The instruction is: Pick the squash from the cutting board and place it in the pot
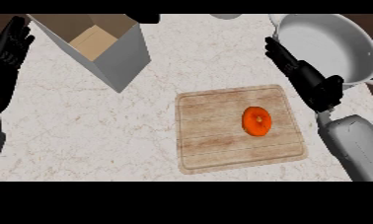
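Observation:
An orange squash (256, 121) lies on the right half of a wooden cutting board (211, 134) in the middle of the counter. A grey pot (328, 45) stands at the back right, its inside bare. My right hand (310, 81) hangs open between the board's right edge and the pot, fingers stretched toward the pot's left rim, apart from the squash. My left hand (13, 43) rests open at the far left edge, fingers up.
A tall open cardboard-lined grey box (109, 50) stands at the back left. A small grey round object (226, 16) shows at the top edge. Marble counter (87, 129) lies bare left of the board.

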Tool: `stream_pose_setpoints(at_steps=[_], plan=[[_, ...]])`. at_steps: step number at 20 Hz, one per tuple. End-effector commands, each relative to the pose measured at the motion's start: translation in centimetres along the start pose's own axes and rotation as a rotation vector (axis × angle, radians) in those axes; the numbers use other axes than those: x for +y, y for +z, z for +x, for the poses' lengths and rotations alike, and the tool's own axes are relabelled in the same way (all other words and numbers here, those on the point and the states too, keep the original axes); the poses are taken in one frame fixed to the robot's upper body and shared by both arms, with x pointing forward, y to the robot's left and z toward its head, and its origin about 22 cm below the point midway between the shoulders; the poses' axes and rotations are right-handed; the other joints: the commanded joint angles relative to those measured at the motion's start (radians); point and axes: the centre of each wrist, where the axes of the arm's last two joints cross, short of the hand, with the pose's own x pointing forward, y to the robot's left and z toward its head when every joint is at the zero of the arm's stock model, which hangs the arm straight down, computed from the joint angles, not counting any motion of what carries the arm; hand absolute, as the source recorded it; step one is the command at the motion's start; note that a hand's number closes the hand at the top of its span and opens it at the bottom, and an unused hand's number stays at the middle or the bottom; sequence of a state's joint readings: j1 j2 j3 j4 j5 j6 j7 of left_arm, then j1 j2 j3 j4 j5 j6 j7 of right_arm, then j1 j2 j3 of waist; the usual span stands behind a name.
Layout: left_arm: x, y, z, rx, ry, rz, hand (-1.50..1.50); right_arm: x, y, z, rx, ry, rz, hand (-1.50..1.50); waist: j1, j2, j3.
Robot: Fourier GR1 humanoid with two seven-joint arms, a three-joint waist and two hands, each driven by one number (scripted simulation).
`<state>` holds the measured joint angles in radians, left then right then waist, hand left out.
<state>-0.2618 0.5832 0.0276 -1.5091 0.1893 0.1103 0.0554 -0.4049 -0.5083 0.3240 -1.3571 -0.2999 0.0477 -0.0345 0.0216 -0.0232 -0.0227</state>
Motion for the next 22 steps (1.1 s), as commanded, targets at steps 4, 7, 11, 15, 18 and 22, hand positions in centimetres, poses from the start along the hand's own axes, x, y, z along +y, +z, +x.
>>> stream_pose_setpoints(at_steps=[4,7,11,15,18,22], plan=[[-3.2,1.0,-0.3,0.033,0.16,0.061,0.0,-5.8,0.0,-2.5,-0.183,-0.053,-0.123,1.5,0.01,0.034,0.026],[-4.3,1.1,-1.4,0.102,0.202,0.037,0.0,-10.0,0.6,4.0,-0.184,0.567,0.014,1.5,-0.004,0.017,-0.001],[-6.6,1.7,-1.3,0.124,0.279,0.04,0.0,-8.6,3.5,-7.6,-0.257,0.198,-0.275,-1.5,0.006,0.037,0.027],[-7.1,2.9,-1.5,0.141,0.281,0.055,0.0,-9.3,3.2,-8.3,-0.394,0.15,-0.205,-1.5,-0.004,0.028,0.024],[-5.7,2.2,0.2,0.168,0.282,0.061,0.0,-10.2,2.3,-6.0,-0.415,0.183,-0.111,-1.5,-0.014,0.024,0.023],[-4.9,2.7,-0.6,0.155,0.27,0.078,0.0,-10.7,2.2,-2.3,-0.29,0.296,0.075,-1.5,-0.025,0.018,0.021]])
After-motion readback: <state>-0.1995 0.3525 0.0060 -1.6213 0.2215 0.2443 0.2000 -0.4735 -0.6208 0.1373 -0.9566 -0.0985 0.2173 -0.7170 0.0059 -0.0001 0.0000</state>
